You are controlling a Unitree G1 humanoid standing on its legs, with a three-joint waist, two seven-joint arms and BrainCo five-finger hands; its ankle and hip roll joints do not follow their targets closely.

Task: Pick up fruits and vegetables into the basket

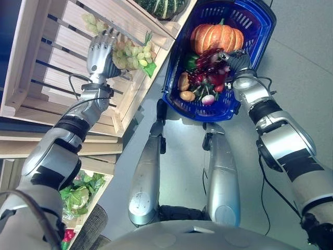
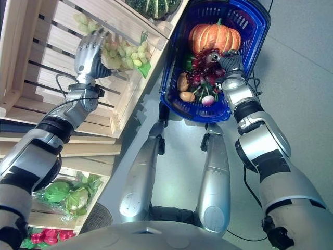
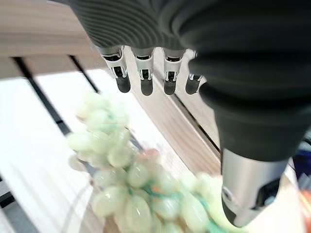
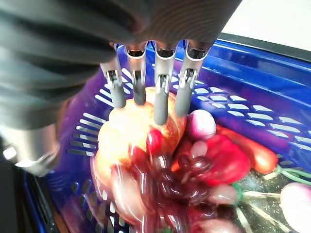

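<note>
Wooden crate (image 1: 47, 78): left robot hand (image 1: 101, 49), fingers spread, over green grapes (image 1: 130, 54); next: close, carry to basket (image 1: 260, 31). Right robot hand (image 4: 146, 92), fingers straight, over basket's produce.

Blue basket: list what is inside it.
Blue basket holds a pumpkin, dark red grapes, potatoes, radishes; right hand hovers above. Lower items are covered.

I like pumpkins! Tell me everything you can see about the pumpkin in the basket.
The pumpkin is orange, round and ribbed, with a short green stem on top. It sits at the far end of the blue basket, against its slotted wall. Dark red grapes are piled up against its near side, and the right hand hovers over them beside it.
</note>
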